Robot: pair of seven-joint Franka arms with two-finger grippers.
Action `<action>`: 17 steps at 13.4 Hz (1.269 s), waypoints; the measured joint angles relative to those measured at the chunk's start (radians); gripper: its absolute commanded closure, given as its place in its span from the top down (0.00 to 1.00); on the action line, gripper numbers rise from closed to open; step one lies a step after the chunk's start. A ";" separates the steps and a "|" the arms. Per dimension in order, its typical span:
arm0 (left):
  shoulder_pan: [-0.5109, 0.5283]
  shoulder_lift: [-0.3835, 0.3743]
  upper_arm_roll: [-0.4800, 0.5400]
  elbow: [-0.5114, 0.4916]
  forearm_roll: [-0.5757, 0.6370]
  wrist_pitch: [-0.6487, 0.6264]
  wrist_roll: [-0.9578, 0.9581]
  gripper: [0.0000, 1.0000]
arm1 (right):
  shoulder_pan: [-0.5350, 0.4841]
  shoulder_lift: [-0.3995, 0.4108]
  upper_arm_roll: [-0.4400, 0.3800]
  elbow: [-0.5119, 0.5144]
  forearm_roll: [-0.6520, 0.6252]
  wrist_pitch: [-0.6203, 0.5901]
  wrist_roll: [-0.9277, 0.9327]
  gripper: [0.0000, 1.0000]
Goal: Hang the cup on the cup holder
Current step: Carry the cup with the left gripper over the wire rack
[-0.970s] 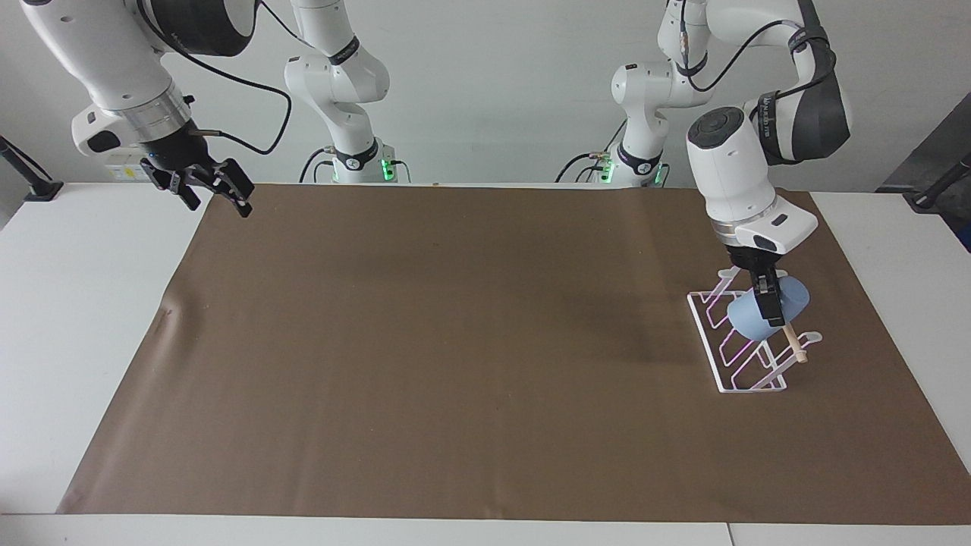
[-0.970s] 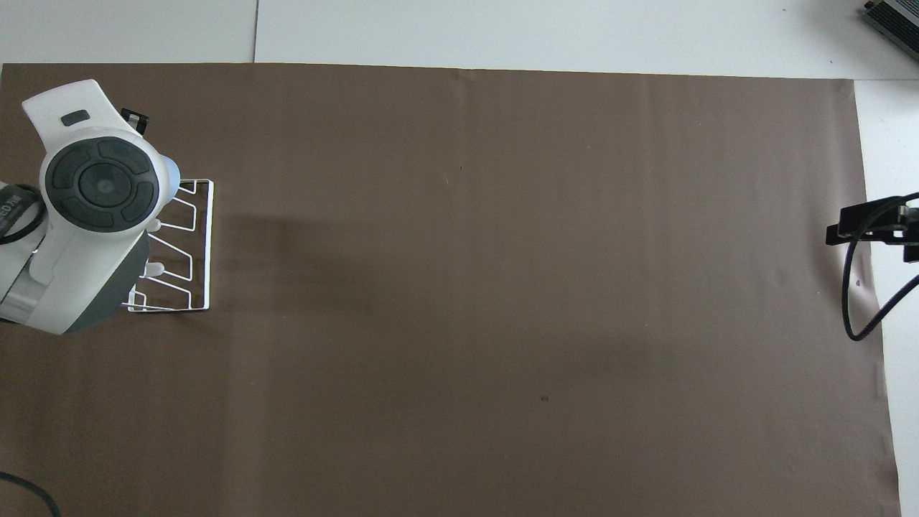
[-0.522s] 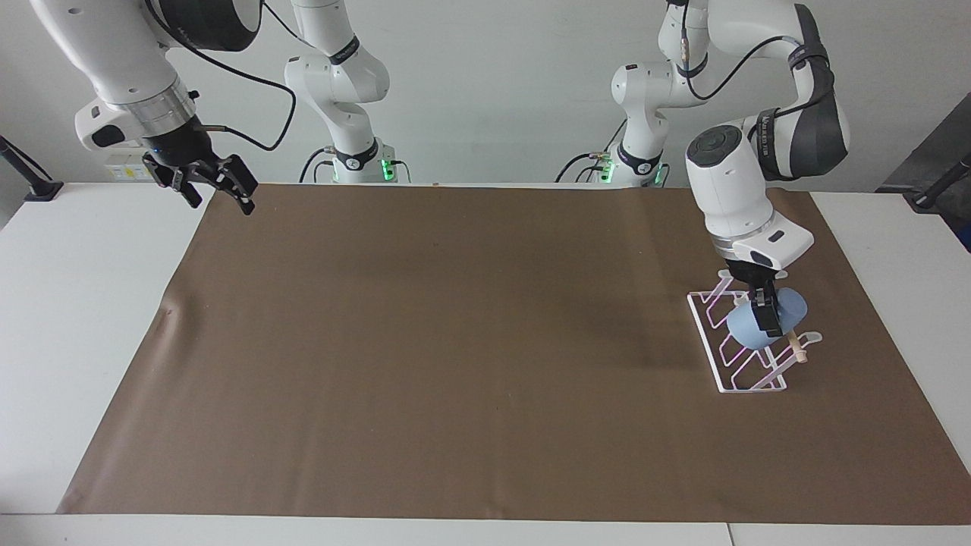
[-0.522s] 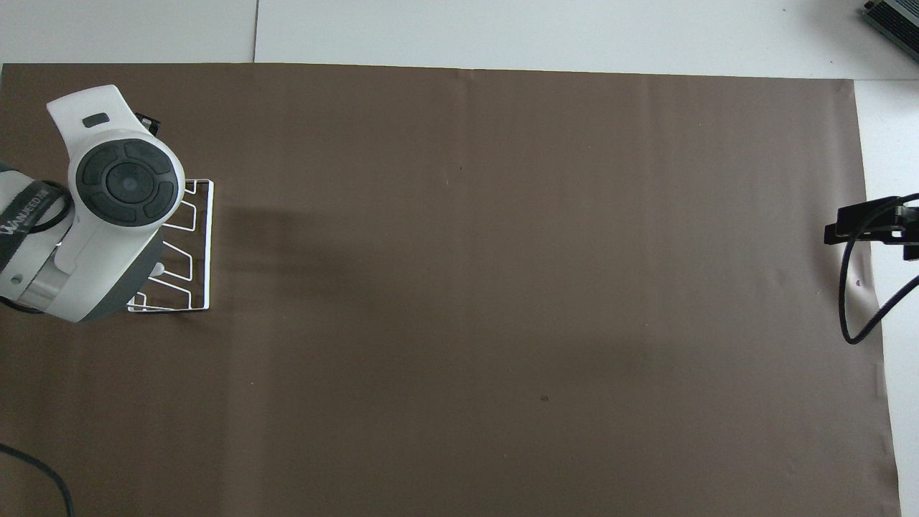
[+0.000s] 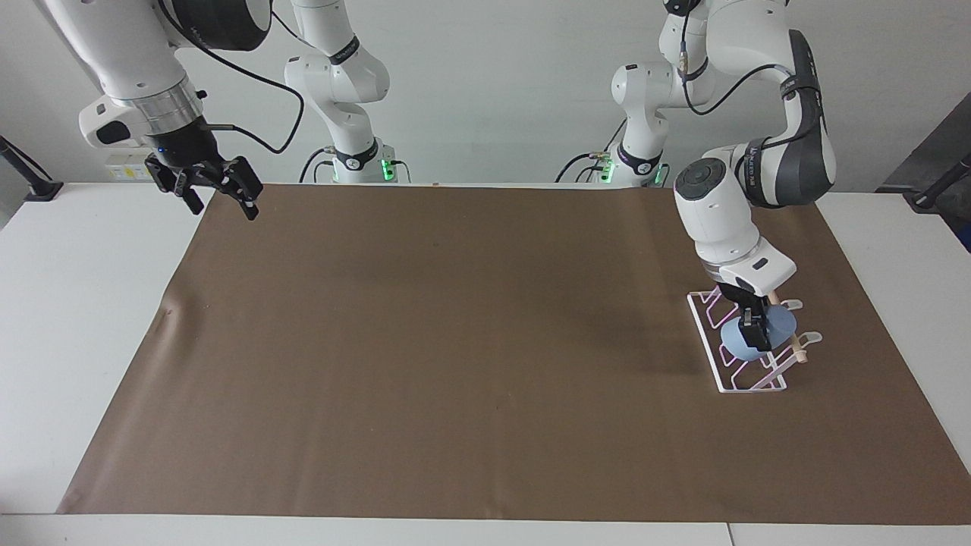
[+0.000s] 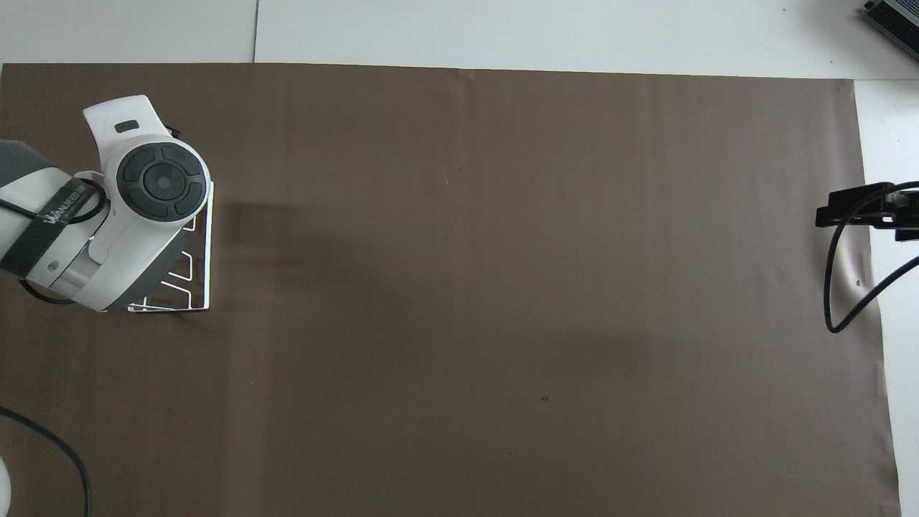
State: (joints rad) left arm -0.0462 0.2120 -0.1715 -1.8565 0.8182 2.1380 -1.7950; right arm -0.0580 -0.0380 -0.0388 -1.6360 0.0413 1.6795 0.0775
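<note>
- Brown paper covers the white surface (image 5: 45,318).
- Left pincer (image 5: 751,331) is clamped on the light-blue cup (image 5: 758,339), tipped sideways, probably so a prong can enter its mouth.
- Cup sits low against the white wire cup holder (image 5: 740,383), toward the left arm's end.
- Right pincer (image 5: 220,189), fingers apart, waits over the paper's edge.
</note>
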 measured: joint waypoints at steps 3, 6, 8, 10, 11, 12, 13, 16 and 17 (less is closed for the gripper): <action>0.000 0.001 -0.001 0.000 0.000 0.000 0.000 0.27 | 0.000 0.000 0.000 0.000 0.000 0.002 0.000 1.00; 0.000 0.001 -0.002 -0.005 0.000 0.000 0.000 0.74 | 0.000 0.000 0.000 0.000 0.000 0.005 0.000 1.00; 0.000 0.001 -0.005 -0.009 0.001 0.000 0.000 0.92 | 0.000 0.000 0.000 0.000 0.000 0.005 0.000 1.00; -0.001 0.001 -0.007 -0.009 0.001 0.000 0.000 0.93 | 0.000 0.000 0.000 0.000 0.000 0.005 0.000 1.00; -0.001 0.001 -0.009 -0.009 0.001 0.000 0.000 0.97 | 0.000 0.000 0.000 0.000 0.000 0.005 0.000 1.00; -0.001 0.001 -0.010 -0.009 0.001 0.000 0.000 1.00 | 0.000 0.000 0.000 0.000 0.000 0.005 0.000 1.00; -0.001 0.001 -0.011 -0.009 0.001 0.000 0.000 1.00 | 0.000 0.000 0.000 0.000 0.000 0.005 0.000 1.00; -0.001 -0.001 -0.014 -0.007 0.001 0.000 0.000 1.00 | 0.000 0.000 0.000 0.000 -0.002 0.005 0.000 1.00; -0.001 -0.002 -0.015 -0.005 0.001 0.000 0.001 1.00 | 0.000 0.000 -0.001 0.000 -0.005 0.005 0.000 1.00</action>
State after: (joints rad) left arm -0.0475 0.2099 -0.1864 -1.8617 0.8193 2.1380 -1.7937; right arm -0.0583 -0.0380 -0.0394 -1.6362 0.0366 1.6845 0.0775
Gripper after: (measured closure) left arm 0.000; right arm 0.000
